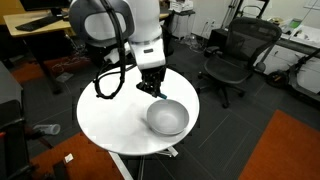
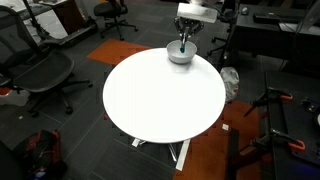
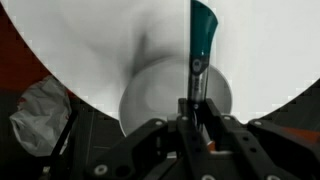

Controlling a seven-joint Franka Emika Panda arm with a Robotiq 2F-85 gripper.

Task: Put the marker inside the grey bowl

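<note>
The grey bowl [image 1: 167,117] sits on the round white table [image 1: 110,115], near its edge; it also shows in an exterior view [image 2: 180,55] at the table's far side. In the wrist view the bowl [image 3: 150,95] lies below the jaws. My gripper [image 3: 195,115] is shut on the marker [image 3: 201,40], a thin dark stick with a blue-teal end that points away from the jaws over the bowl's rim. In an exterior view the gripper [image 1: 152,88] hangs just above the bowl's near rim. The marker shows small in both exterior views.
A black office chair [image 1: 235,55] stands beyond the table. Desks and chairs line the room's back [image 2: 110,12]. A crumpled plastic bag [image 3: 40,110] lies on the floor beside the table. An orange carpet patch [image 1: 280,150] lies on the floor.
</note>
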